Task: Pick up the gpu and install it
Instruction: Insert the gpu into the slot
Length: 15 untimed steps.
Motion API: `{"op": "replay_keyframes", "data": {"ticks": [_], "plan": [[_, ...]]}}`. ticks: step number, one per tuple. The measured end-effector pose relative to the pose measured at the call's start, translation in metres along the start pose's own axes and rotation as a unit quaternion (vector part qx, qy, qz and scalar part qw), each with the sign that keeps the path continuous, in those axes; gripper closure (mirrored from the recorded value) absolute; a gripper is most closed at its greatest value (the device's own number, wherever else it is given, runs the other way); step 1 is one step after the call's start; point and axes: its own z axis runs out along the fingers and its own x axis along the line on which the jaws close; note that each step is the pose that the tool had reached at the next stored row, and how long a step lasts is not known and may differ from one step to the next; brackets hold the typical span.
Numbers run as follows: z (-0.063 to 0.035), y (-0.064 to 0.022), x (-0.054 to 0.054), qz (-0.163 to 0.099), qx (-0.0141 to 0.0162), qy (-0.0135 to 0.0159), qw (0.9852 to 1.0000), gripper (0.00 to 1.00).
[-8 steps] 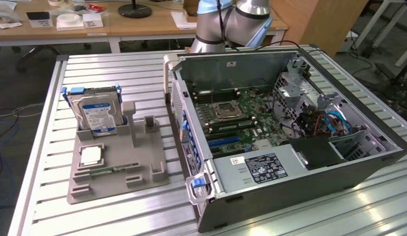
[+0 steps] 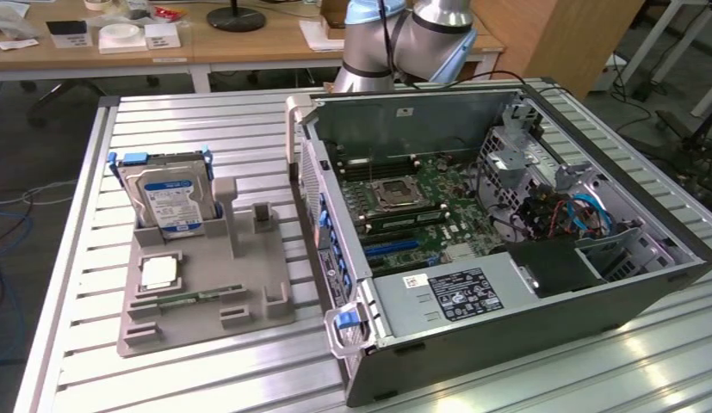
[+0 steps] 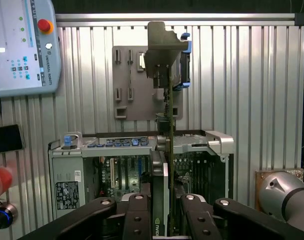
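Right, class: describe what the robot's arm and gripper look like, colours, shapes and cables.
The arm is rounded silver-grey tubing with pale blue joint bands and a black cable along it. The gripper has black blocky fingers with round silver screw heads.

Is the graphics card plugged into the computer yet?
Not in: the gpu is held edge-on in the gripper, and the motherboard card slots look empty.

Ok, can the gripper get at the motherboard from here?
Probably yes: the case lies open-side up, nothing covers the motherboard, and the gripper, shut on the gpu, hangs over it.
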Motion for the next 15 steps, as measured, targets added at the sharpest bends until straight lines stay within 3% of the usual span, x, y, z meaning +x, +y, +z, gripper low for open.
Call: {"op": "replay_keyframes", "data": {"ticks": [9, 15], "plan": [[0.0001, -0.0008, 0.0, 0.0, 0.0, -0.0001, 1.0, 0.73], [0.0001, -0.0258, -0.001, 0.0, -0.0002, -0.0001, 1.0, 0.73]]}}
